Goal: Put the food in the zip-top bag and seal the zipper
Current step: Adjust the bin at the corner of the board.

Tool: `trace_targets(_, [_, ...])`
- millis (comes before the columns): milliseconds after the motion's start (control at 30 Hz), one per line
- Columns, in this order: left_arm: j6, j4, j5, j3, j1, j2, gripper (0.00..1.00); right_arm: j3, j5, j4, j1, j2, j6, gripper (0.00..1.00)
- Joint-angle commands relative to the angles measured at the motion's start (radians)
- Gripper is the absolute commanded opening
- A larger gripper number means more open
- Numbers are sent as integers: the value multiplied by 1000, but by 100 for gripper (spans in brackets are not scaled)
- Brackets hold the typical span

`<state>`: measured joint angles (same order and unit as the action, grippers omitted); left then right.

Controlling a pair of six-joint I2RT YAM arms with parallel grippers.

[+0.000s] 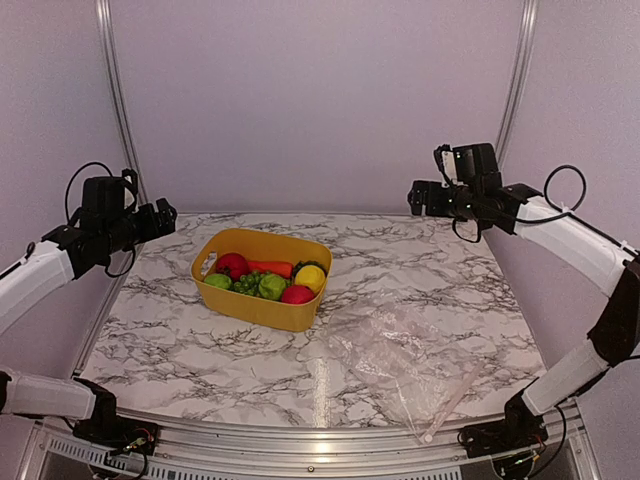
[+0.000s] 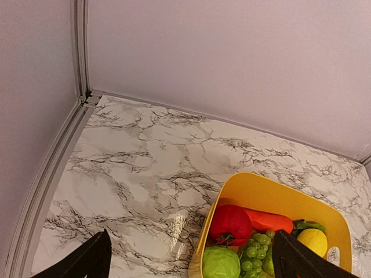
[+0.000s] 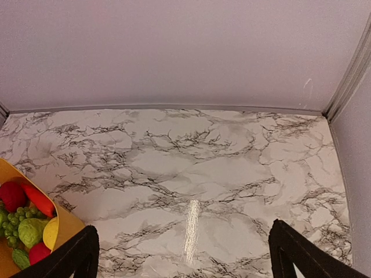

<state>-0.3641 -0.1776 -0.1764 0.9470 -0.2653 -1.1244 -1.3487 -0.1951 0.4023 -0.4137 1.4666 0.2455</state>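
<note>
Top external: left gripper is raised over the table's left edge, jaws wide apart, holding nothing; right gripper is high at far right, equally wide, empty; food is piled in the yellow tub; zip-top bag lies flat to the tub's near right, zipper along its near-right end.

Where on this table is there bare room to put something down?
Bare table lies behind the bag, right of the tub, and in front of the tub toward the near edge. Crowded: the tub, full of food, and the front right, where the bag lies.
</note>
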Motion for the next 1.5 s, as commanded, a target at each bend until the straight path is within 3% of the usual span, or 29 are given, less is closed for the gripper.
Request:
trace_targets(0, [2,1,-26,-4,8,-22,99,40,-6,-44,8,-28,33,99])
trace_targets(200, [27,-45,169,20,8,-110,99,117,196,-120,9,-82,-51,99])
trace_targets(367, [43,-12,243,21,-34,-134,99,111,303,-108,-14,-69,-114,96])
trace_targets(667, [66,-130,37,180,-247,-160,99,85,400,-122,-51,5,-91,92])
trace_targets(767, [-81,-139,-28,176,-248,-149,99,59,436,-115,-58,40,-79,91])
trace_targets(933, [-279,78,66,19,-245,-73,99,18,457,-95,-62,89,-77,89])
trace_targets(1000, [-331,42,105,43,-256,-89,95,4,460,-82,-63,105,-81,89])
trace_targets(1167, [-381,-202,35,132,-308,-128,77,-13,463,-63,-65,148,-87,87])
trace_targets(1467, [-606,-327,-93,34,-324,-85,66,-9,507,-55,-71,186,-55,85])
